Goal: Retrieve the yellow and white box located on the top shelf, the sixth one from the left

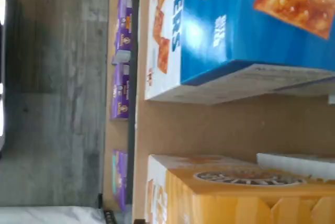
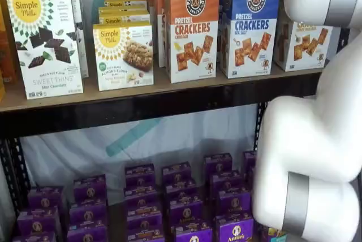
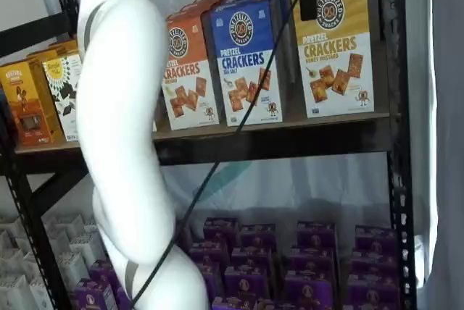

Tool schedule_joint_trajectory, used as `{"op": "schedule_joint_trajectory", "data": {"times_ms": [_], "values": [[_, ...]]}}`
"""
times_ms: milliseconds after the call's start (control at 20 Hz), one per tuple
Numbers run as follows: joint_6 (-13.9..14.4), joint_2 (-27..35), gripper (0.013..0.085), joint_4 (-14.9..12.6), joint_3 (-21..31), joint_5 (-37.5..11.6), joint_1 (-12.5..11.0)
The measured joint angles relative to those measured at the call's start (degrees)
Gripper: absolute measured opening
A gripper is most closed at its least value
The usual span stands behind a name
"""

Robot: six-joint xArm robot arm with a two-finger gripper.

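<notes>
The yellow and white box (image 3: 335, 45) stands at the right end of the top shelf (image 3: 275, 140), right of a blue-topped box. In a shelf view the white arm hides part of it (image 2: 305, 41). The wrist view shows its yellow upper part with the round logo (image 1: 246, 192) across a bare strip of shelf board (image 1: 209, 130). My gripper (image 3: 309, 2) shows only as a black piece hanging from the view's top edge with a cable, in front of the box's upper left part. No gap between fingers can be made out.
A blue-topped box (image 2: 249, 27) and an orange-topped box (image 2: 191, 30) stand left of the target. Simple Mills boxes (image 2: 48, 44) stand further left. Purple boxes (image 2: 169, 197) fill the lower shelf. A black upright (image 3: 395, 107) stands right of the target. The white arm (image 3: 130, 143) is in front.
</notes>
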Motion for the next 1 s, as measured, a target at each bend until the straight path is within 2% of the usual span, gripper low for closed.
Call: {"op": "schedule_joint_trajectory", "data": {"times_ms": [250, 400, 1000], "values": [[0.3, 0.9, 0.085, -1.5, -1.4, 1.7, 0.6], [0.3, 2.4, 0.085, -2.9, -4.1, 4.3, 0.8], [-0.2, 2.6, 0.085, -3.0, -4.5, 4.2, 0.3]]}}
